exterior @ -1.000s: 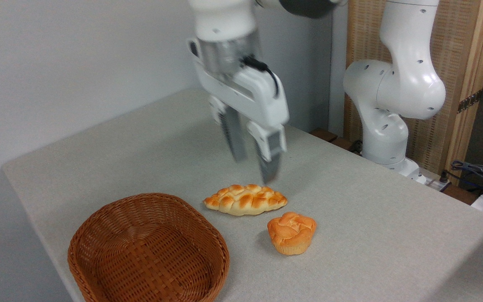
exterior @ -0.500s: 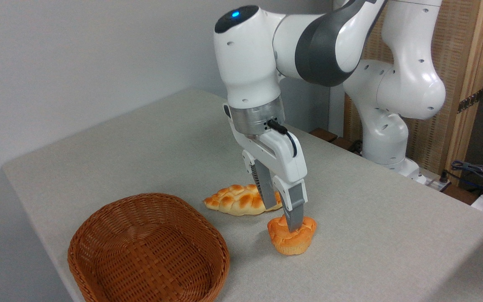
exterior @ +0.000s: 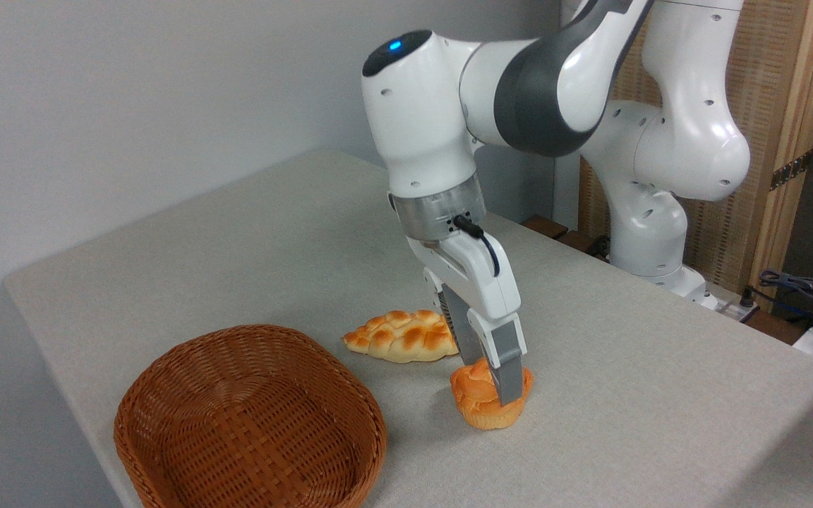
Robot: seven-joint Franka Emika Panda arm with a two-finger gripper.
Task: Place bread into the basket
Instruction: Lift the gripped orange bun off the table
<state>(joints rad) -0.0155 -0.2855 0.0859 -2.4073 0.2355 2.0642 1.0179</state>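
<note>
The white robot arm [exterior: 519, 92] reaches down from the right rear of the worktop [exterior: 625, 423], and its gripper [exterior: 495, 377] is lowered onto the bread [exterior: 473, 402]. The bread, a small round orange-golden bun with a knotted top, sits on the worktop close to its front edge, a little right of the middle. One grey finger [exterior: 509, 377] runs down the near side of the bun, its tip low against the side; the other finger is at the far side, mostly in view, only its tip hidden behind the bun. The fingers straddle the bun, one on each side. Whether they are already squeezing it cannot be told from this view. The bun's base is down on the worktop.

Just behind and to the left of the bun lies a braided loaf [exterior: 401, 336], longer and flatter, with pointed ends; its right end is hidden behind the gripper. Loaf and bun are near each other, but it is not clear that they touch.

The basket [exterior: 166, 395], brown woven wicker, shallow and rounded, stands at the front left corner of the worktop, apart from both the bun and the loaf. Only its woven bottom shows inside.

Beyond the right rear edge of the worktop, a wooden panel [exterior: 780, 106] stands behind the arm's base, with cables [exterior: 802, 289] at the far right.
</note>
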